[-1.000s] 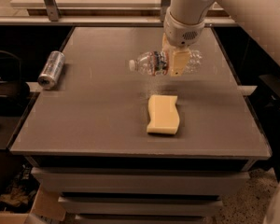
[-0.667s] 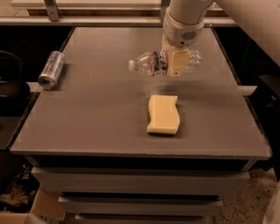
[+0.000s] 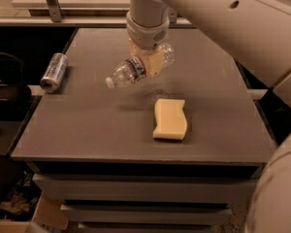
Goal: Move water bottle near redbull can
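Tabletop [image 3: 87, 125] under gripper [image 3: 148, 65] around ribbed bottle [image 3: 127, 73]

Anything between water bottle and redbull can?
Only bare table, in the camera view. The gripper holds the water bottle above mid-table; redbull can lies at its left edge.

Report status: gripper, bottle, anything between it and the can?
Gripper above mid-table, fingers shut on water bottle. Bottle off the table, tilted, cap down-left. Redbull can on its side at left edge in view; path open, sponge sits aside.
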Controlling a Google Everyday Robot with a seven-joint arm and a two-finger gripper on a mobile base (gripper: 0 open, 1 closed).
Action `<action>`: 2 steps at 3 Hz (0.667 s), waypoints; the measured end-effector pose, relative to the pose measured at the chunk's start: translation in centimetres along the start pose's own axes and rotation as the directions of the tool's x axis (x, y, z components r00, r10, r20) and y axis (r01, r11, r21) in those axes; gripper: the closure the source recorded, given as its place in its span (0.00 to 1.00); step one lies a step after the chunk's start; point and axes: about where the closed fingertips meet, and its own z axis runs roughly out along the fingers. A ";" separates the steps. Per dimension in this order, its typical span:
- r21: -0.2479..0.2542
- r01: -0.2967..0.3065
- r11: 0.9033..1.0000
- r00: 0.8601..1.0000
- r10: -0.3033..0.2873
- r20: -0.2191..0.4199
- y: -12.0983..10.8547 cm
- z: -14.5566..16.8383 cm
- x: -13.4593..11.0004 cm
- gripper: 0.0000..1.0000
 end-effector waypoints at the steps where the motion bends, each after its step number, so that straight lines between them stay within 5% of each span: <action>1: 0.005 0.225 0.974 0.974 -0.225 0.006 -2.8 0.2 -4.0 1.00; 2: 0.010 0.381 0.925 0.924 -0.381 0.017 -4.8 0.7 -7.4 1.00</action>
